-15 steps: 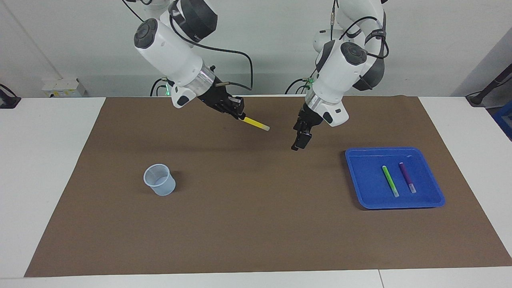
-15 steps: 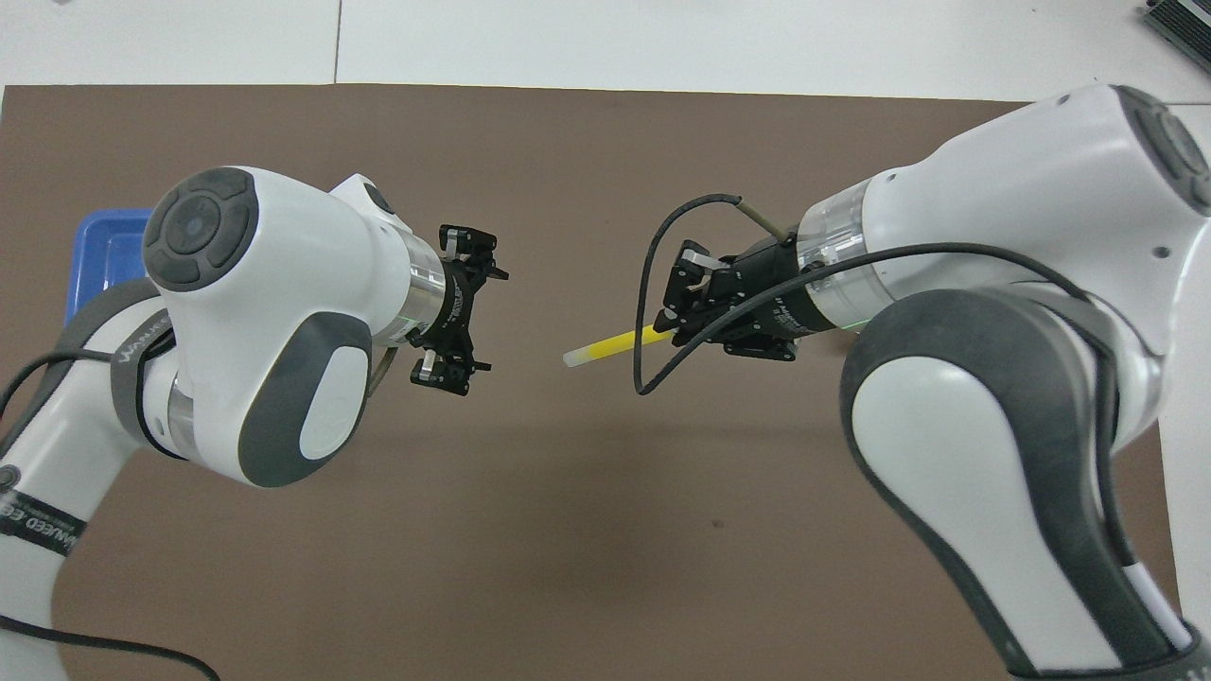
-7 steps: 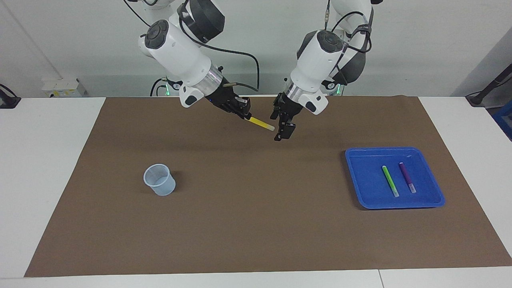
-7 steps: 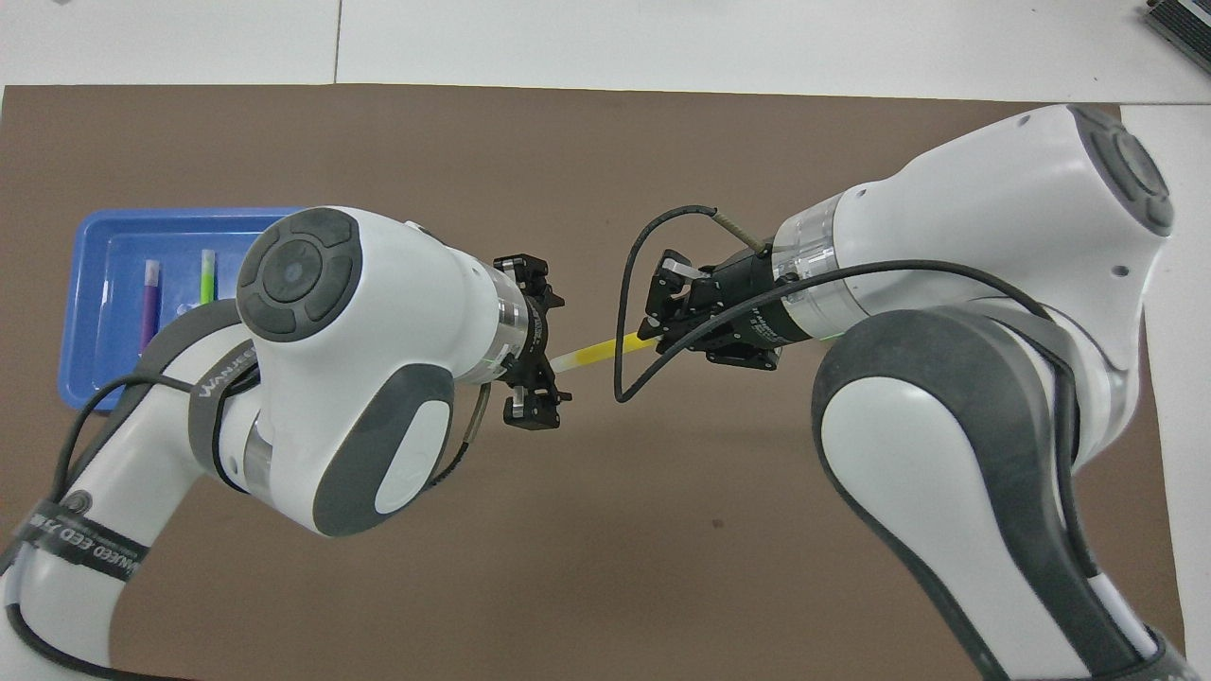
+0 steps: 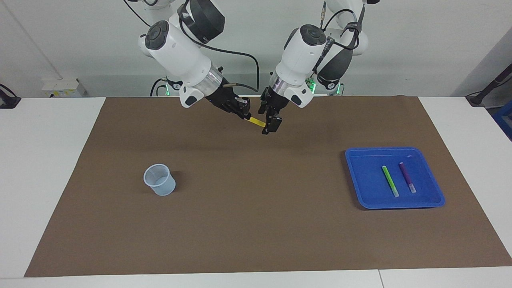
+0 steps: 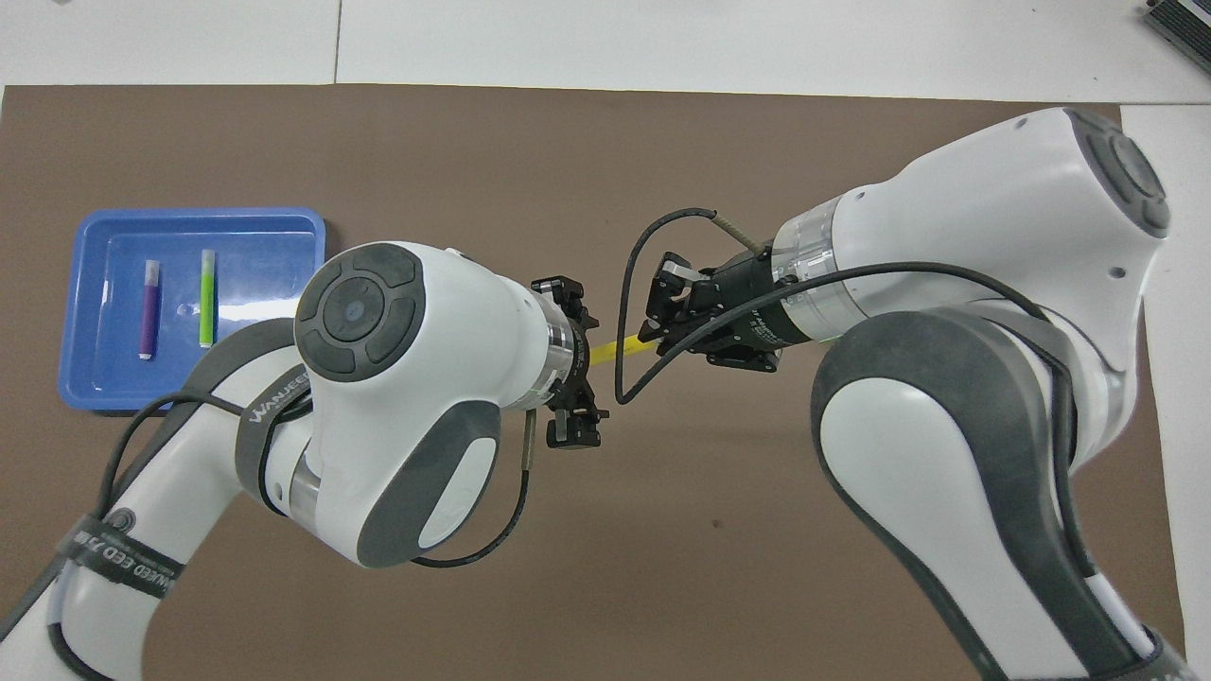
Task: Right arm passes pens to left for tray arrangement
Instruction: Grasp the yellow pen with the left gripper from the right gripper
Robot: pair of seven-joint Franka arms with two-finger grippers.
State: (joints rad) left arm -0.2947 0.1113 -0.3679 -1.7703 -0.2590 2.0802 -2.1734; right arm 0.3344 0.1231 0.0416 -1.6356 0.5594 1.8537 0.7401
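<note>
**Op A:** I have the right gripper (image 5: 245, 113) raised over the brown mat (image 5: 256, 224), pinching one end of the yellow pen (image 5: 257, 122). The pen slants down and out toward the left gripper (image 5: 267, 125), which comes in from the left arm's side.

**Op B:** From overhead I see the pen's free end run in between the fingers (image 6: 570, 289) of the left gripper (image 6: 579, 364). The fingers stand spread on either side of the pen, and I cannot tell whether they touch it. Only a short yellow stretch (image 6: 620, 348) shows between the two grippers.

**Op A:** Noted. The blue tray (image 5: 362, 192) lies on the mat toward the left arm's end. In it are the green pen (image 5: 390, 181) and the purple pen (image 5: 407, 177), side by side and apart. The tray floor beside the green pen, toward the middle of the table, is bare.

**Op B:** The translucent cup (image 5: 159, 179) stands upright toward the right arm's end, well apart from both grippers. Bare mat runs between the cup and the tray.

**Op A:** Overhead, the left arm's big joint hides the mat next to the tray (image 6: 85, 378), and the cup is out of view there. The pen's pale end is covered by the left gripper.
</note>
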